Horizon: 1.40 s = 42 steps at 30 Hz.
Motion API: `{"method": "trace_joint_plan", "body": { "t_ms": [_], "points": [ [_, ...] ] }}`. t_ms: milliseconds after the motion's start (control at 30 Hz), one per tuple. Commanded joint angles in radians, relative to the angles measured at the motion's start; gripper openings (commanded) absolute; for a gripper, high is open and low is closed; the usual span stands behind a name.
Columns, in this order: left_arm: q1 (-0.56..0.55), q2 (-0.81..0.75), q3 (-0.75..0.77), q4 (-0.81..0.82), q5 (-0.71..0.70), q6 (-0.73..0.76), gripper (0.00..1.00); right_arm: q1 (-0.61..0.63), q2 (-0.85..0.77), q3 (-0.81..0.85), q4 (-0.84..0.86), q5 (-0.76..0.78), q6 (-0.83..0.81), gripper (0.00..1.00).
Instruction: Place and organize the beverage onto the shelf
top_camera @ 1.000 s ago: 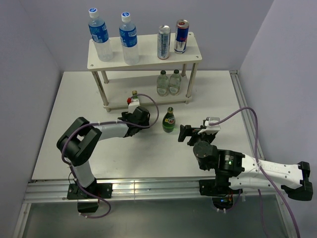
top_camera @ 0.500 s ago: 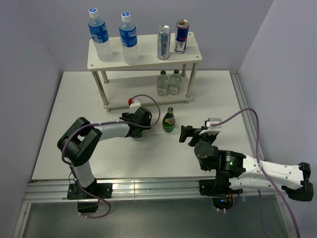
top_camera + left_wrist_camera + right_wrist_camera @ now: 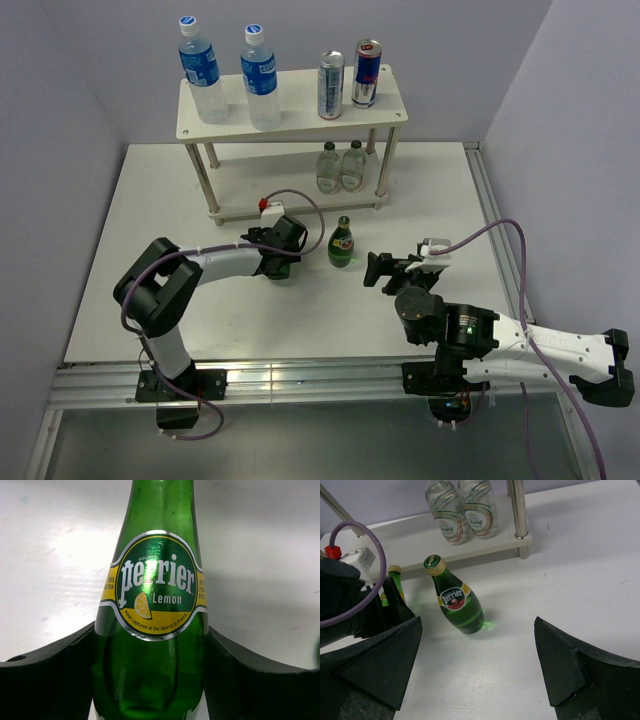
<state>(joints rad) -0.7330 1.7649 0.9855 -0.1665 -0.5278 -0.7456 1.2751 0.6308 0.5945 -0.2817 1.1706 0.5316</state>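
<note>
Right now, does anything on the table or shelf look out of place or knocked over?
Nothing is spilled, tipped or damaged. Only two drinks are off the shelf, both upright in front of it: the free green bottle and the lemon bottle between the left gripper's fingers.

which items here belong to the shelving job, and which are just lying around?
Job:
Perrier Lemon bottle in left gripper
free-standing green bottle
blue-label bottles
cans
clear glass bottles
shelf

Not job:
purple cable
table
</note>
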Motion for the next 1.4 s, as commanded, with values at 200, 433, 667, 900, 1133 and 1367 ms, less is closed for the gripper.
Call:
{"method": "trace_joint_plan", "body": {
  "t_ms": [200, 433, 667, 900, 1133, 1367],
  "points": [
    [0.0, -0.257, -0.044, 0.112, -0.282, 0.167, 0.0, -0.006, 0.012, -0.007, 0.029, 0.04, 0.005, 1.0],
    [0.027, -0.329, -0.214, 0.713, -0.363, 0.42, 0.0, -0.005, 0.023, -0.007, 0.042, 0.043, -0.01, 1.0],
    [0.179, -0.174, -0.278, 1.209, -0.261, 0.506, 0.0, -0.005, 0.026, -0.013, 0.059, 0.047, -0.016, 1.0],
    [0.196, -0.001, -0.258, 1.726, -0.247, 0.773, 0.0, -0.005, 0.046, -0.01, 0.062, 0.055, -0.024, 1.0],
    [0.202, 0.148, -0.174, 1.962, -0.19, 0.874, 0.0, -0.006, 0.07, -0.01, 0.078, 0.052, -0.031, 1.0],
    [0.233, 0.235, -0.105, 2.026, -0.14, 0.845, 0.0, -0.02, 0.092, -0.01, 0.092, 0.04, -0.042, 1.0]
  ]
}}
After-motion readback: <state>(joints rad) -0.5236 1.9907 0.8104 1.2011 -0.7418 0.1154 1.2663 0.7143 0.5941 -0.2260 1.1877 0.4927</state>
